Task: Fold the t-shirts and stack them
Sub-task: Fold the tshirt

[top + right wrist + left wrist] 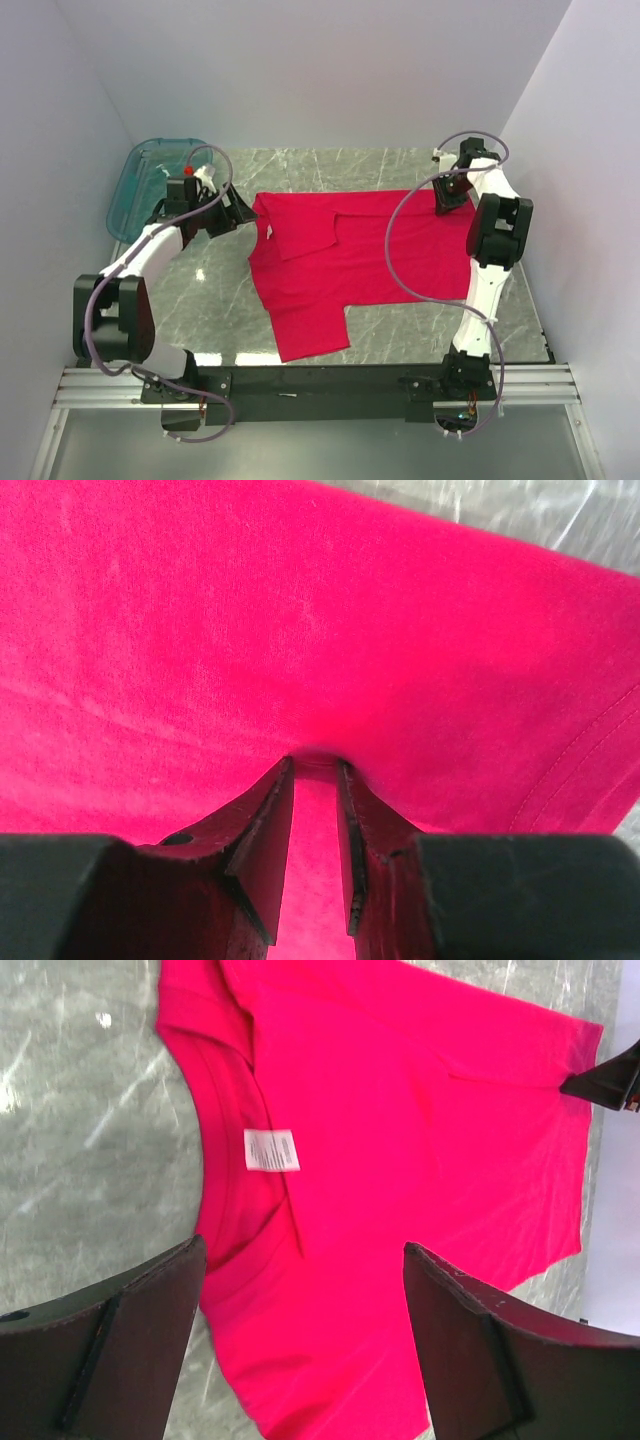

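The red shirt [380, 255] lies spread on the grey marble table [420, 320], roughly in the middle, between the two arms. Its collar [225, 1110] points left and its body runs off to the right. A flap [300, 235] of cloth is folded over onto the body just right of the collar, and a broad part of the shirt reaches towards the near edge of the table. A small white label [271, 1150] shows inside the collar.

The left gripper [238, 212] sits at the left edge of the shirt, by the collar. In its wrist view the two dark fingers [120, 1330] stand wide apart, with the collar and red cloth between and beyond them. It holds nothing.

The right gripper [447, 197] is down at the far right corner of the shirt. In its wrist view the fingers [260, 830] are drawn close together, with a small ridge of red cloth pinched up between their tips, so it grips the shirt. A stitched edge of the shirt runs along the right of that view, with bare table past it.

A teal tub [140, 185] stands at the far left corner of the table, behind the left arm and apart from the shirt.
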`<state>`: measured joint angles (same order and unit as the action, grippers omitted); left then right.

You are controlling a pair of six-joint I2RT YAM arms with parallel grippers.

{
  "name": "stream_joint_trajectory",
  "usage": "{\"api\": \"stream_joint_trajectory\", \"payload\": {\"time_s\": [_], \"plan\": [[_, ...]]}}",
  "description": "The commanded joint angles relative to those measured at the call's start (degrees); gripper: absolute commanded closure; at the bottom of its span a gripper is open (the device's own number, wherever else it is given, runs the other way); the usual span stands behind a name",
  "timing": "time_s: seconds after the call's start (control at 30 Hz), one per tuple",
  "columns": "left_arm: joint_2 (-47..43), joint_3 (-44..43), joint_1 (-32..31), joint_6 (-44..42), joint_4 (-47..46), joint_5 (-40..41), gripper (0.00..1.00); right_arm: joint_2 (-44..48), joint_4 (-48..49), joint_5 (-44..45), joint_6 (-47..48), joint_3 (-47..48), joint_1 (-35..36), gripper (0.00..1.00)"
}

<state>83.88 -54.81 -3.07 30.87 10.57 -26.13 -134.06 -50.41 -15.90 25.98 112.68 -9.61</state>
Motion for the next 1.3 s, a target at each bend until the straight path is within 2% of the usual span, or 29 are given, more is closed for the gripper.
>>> {"api": "stream_joint_trajectory", "payload": {"time_s": [0.0,0.2,0.4,0.53,0.63,0.67,0.73,0.77,0.8,0.83,0.87,0.9,0.93,0.97,1.07,1.13,1.17,1.2,1.27], "plan": [[2.1,-4.2,0.0,-0.4,-1.6,-1.3,0.15,-1.6,-3.6,-0.1,0.1,4.1,0.2,0.69],[7.3,-9.8,0.0,-0.5,-1.1,-1.6,0.15,3.7,-3.6,-1.9,4.2,-1.2,0.0,0.63],[12.0,-14.4,0.0,0.2,-0.8,-2.9,0.18,9.3,-6.4,-5.5,6.8,-2.1,-1.4,0.62],[10.8,-12.0,0.0,0.5,-1.7,-3.0,0.18,10.7,-5.2,-8.2,6.0,-1.9,-1.6,0.62],[6.7,-7.2,0.0,1.5,-1.1,-2.7,0.20,11.9,-8.9,-15.7,9.8,-3.5,-1.0,0.63],[2.6,-5.0,0.0,2.5,-1.1,-2.2,0.21,15.8,-9.3,-17.8,13.9,-6.0,-0.8,0.63],[-2.1,2.2,-0.4,7.3,-0.4,-1.2,0.23,22.8,-4.2,-20.1,17.2,-20.3,0.8,0.62],[-6.6,4.4,-1.1,10.6,0.5,-1.0,0.24,31.2,2.4,-18.6,20.0,-32.0,1.7,0.62],[-8.9,8.8,-1.6,12.1,2.9,-1.0,0.25,35.9,6.4,-17.2,21.4,-38.1,2.7,0.62],[-11.3,11.2,-2.3,13.2,3.7,-1.3,0.25,40.8,10.7,-16.1,22.3,-44.3,5.0,0.59],[-16.0,13.2,-3.2,14.8,4.6,-1.3,0.24,50.3,15.0,-15.6,24.2,-55.8,6.0,0.55],[-18.4,15.2,-5.5,18.0,5.2,-1.4,0.25,55.3,23.5,-15.4,24.6,-61.5,6.9,0.42],[-20.5,18.5,-6.9,19.4,7.2,-1.5,0.24,60.3,28.1,-16.4,24.7,-67.0,7.8,0.11],[-24.2,19.7,-8.9,20.8,8.0,-1.2,0.24,69.0,35.1,-16.8,23.9,-75.6,8.9,0.02],[-27.8,21.2,-18.0,25.8,15.3,3.5,0.25,80.3,35.3,-22.4,25.2,-81.6,11.7,0.00],[-27.5,21.2,-24.9,30.2,20.7,7.5,0.27,82.4,26.3,-28.1,27.9,-80.6,11.9,0.01],[-27.3,21.5,-27.2,32.0,25.1,10.5,0.34,83.2,22.9,-28.7,28.4,-79.6,12.0,0.02],[-27.0,21.8,-31.4,35.4,26.7,11.5,0.40,83.3,21.9,-29.0,28.4,-79.2,11.8,0.02],[-27.0,23.6,-35.7,39.1,28.9,12.2,0.52,83.0,21.1,-27.8,28.2,-78.7,11.7,0.05]]}}
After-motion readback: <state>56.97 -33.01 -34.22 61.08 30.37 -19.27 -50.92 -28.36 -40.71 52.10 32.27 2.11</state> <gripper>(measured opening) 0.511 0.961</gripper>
